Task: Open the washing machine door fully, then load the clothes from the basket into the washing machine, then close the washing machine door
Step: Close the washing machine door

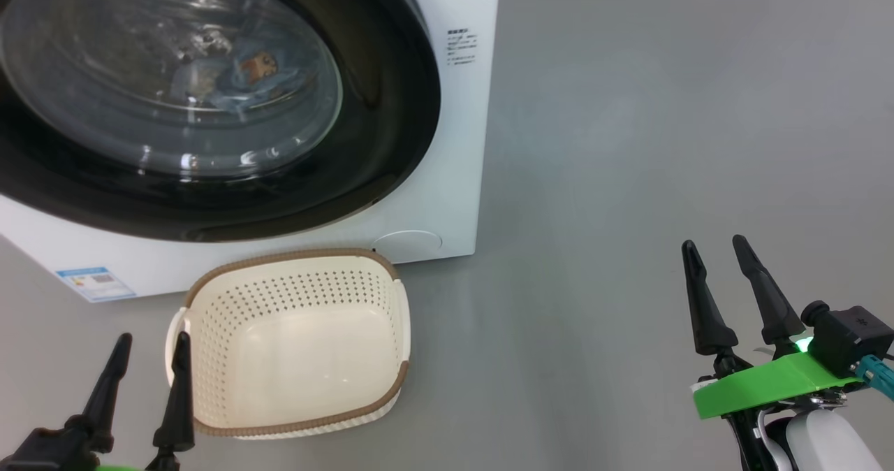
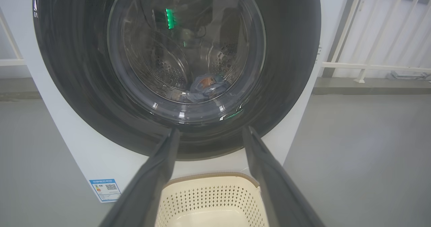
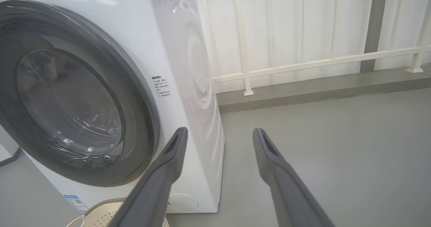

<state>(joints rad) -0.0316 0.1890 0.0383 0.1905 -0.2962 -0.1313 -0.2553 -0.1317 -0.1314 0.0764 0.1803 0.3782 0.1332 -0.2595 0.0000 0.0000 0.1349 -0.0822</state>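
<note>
The washing machine door (image 1: 167, 107) is shut, ahead of the left gripper (image 1: 154, 338). The clothes (image 1: 244, 76) lie inside the washing machine (image 1: 454, 142). The basket (image 1: 293, 286) just beside that gripper is empty. The left one and the right gripper (image 1: 714, 244) both have fingers apart, holding nothing. The job looks done.

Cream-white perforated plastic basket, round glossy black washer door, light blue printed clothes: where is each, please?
basket (image 1: 297, 359): head view, bare inner floor.
washer door (image 1: 391, 107): head view, black ring beside the glass.
clothes (image 2: 205, 86): left wrist view, blue fabric behind the glass.
</note>
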